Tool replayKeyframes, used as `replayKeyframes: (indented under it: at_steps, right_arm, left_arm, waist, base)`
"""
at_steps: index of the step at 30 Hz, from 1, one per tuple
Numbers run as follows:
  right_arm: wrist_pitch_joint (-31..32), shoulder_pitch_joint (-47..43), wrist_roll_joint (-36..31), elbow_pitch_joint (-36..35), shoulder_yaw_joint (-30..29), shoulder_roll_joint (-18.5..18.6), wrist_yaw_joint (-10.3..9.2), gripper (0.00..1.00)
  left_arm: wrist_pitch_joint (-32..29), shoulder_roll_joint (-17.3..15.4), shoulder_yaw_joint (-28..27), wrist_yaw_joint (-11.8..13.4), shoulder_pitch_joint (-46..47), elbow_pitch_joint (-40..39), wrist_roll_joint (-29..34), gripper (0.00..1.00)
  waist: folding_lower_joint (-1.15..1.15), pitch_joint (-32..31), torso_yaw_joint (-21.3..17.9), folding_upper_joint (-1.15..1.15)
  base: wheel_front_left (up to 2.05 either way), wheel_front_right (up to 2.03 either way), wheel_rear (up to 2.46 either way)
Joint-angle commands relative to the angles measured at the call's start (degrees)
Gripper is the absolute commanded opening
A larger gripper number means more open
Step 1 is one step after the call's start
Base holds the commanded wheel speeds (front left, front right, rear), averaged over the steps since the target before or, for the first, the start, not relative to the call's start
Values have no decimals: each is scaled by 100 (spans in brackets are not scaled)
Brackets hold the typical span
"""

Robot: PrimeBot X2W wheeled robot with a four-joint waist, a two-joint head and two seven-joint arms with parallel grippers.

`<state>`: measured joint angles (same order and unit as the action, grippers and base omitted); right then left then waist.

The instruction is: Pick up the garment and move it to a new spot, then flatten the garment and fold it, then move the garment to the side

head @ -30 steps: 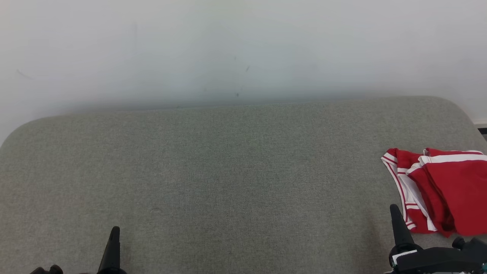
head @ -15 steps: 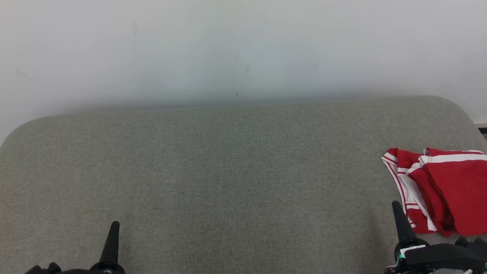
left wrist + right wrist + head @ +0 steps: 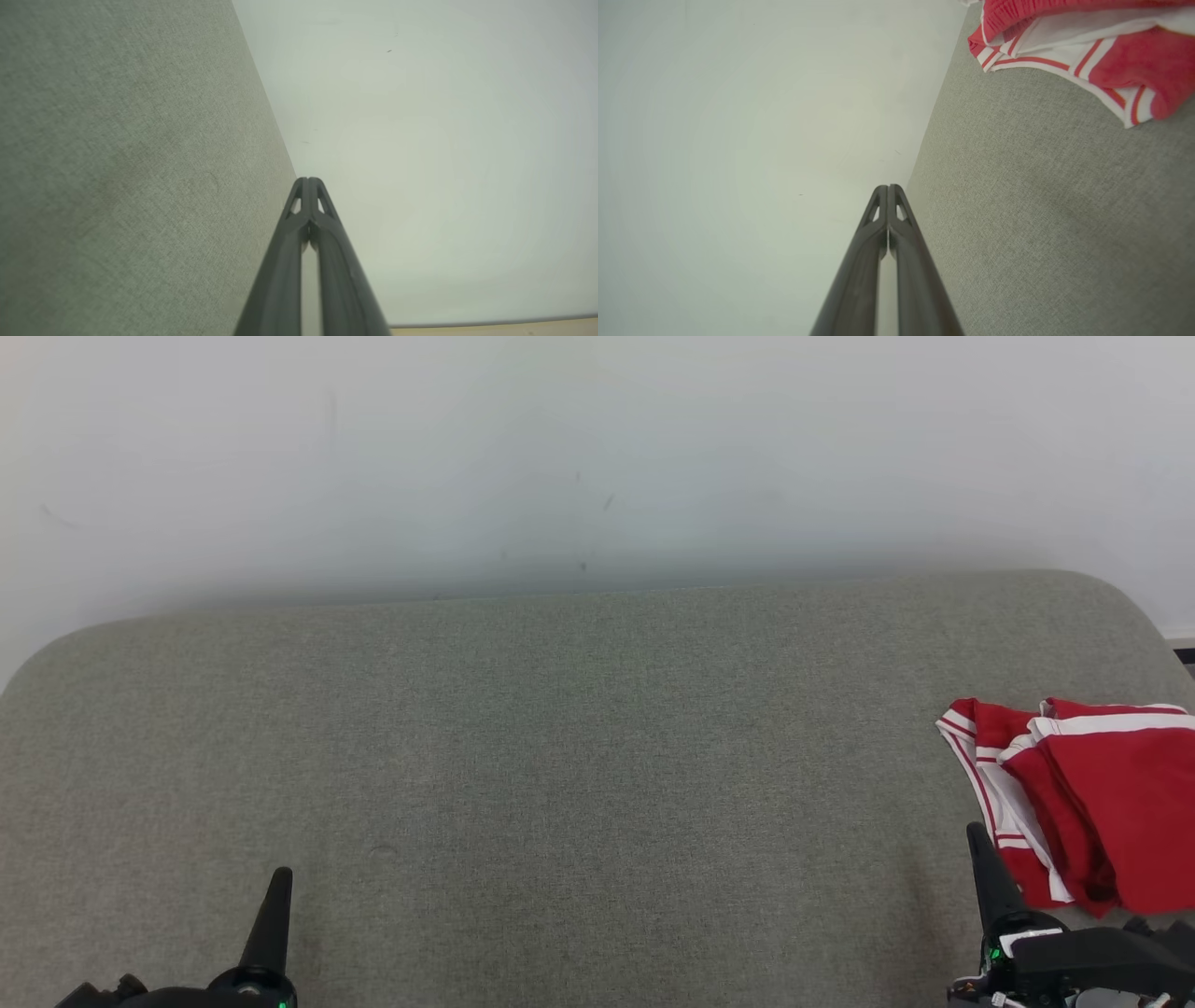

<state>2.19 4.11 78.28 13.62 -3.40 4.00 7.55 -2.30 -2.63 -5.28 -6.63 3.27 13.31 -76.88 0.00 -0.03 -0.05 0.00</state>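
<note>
Red fabric garment with white stripes lay folded at the right edge of a grey fabric-covered table top, right gripper near it, left gripper well apart, both clenched, fingertips touching.

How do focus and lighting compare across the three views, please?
Head view: soft, even light; the garment is sharp but cropped at the right edge. Left wrist view: the left gripper is blurred, the wall washed out. Right wrist view: the garment looks softer, pinker; the right gripper blurred.
</note>
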Motion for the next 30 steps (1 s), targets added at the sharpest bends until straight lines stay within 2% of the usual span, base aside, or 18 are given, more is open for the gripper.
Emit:
replayKeyframes:
  at_steps: [1, 30]
  right_arm:
    - [30, 88, 96, -24, -32, -12, -8, 0]
    - [336, 192, 1216, 28, -227, -66, -11, 0]
  left_arm:
    - [-34, -29, -34, -40, 126, -15, -106, 0]
    - [-370, -37, -117, -93, 294, 64, -1309, 0]
  waist:
    - [0, 1, 0, 0]
    - [0, 17, 4, 0]
  base:
    - [0, 0, 0]
    - [0, 0, 0]
